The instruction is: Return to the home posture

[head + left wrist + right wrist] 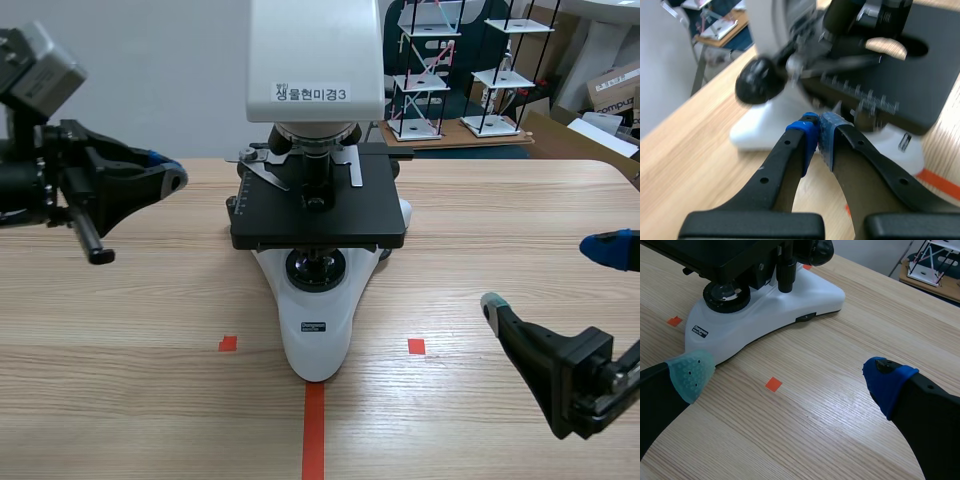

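A white and black microscope [318, 190] stands in the middle of the wooden table [120, 330]. My left gripper [168, 172] hangs above the table to the microscope's left, its blue pads pressed together on nothing. In the left wrist view that gripper [818, 134] is shut, pointing at the microscope's side knob [760, 82] and black stage [910, 75]. My right gripper [555, 275] is low at the right, wide open. In the right wrist view the right gripper [790, 380] has bare table between its fingers, and the microscope's white base [775, 315] lies ahead.
Orange-red tape marks [313, 430] lie on the table in front of the microscope. Behind the table stand white shelf models [425, 70] on a board and cardboard boxes [615, 90] at the far right.
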`<state>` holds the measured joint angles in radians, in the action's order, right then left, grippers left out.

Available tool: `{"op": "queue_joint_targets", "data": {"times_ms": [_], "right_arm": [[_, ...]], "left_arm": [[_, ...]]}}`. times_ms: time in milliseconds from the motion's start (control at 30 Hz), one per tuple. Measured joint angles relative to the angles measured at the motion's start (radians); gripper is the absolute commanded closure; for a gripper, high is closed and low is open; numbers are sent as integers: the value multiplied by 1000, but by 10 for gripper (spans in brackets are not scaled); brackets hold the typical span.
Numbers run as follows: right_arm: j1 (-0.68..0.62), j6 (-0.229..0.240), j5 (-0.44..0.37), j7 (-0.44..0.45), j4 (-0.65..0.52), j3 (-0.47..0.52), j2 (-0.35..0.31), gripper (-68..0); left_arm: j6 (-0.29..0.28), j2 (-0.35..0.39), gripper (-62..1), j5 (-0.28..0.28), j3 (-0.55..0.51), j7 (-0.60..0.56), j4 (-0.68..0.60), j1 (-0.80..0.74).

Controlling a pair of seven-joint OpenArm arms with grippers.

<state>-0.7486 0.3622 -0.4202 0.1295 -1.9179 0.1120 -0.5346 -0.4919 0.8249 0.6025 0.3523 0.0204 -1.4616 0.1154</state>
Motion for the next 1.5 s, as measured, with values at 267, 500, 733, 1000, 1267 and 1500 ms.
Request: {"op": "queue_joint_targets", "data": {"times_ms": [267, 500, 733, 1000, 1267, 1500], "right_arm": [[0, 0, 0, 0, 0, 0, 0, -663], [0, 0, 0, 0, 0, 0, 0, -663], [0, 0, 0, 0, 0, 0, 0, -663], [0, 0, 0, 0, 0, 0, 0, -663], [0, 0, 0, 0, 0, 0, 0, -663], [0, 0, 0, 0, 0, 0, 0, -663]], "left_arm": [[1, 21, -16, -20, -365, -146, -138, -390], [2, -65, -16, -154, -591, -362, -240, -730], [12, -283, -136, -410, -677, -552, -274, -925], [67, -436, -623, -514, -675, -612, -275, -1061], [53, -489, -623, -505, -675, -690, -275, -1138], [53, -486, -623, -504, -675, -689, -275, -1135]]}}
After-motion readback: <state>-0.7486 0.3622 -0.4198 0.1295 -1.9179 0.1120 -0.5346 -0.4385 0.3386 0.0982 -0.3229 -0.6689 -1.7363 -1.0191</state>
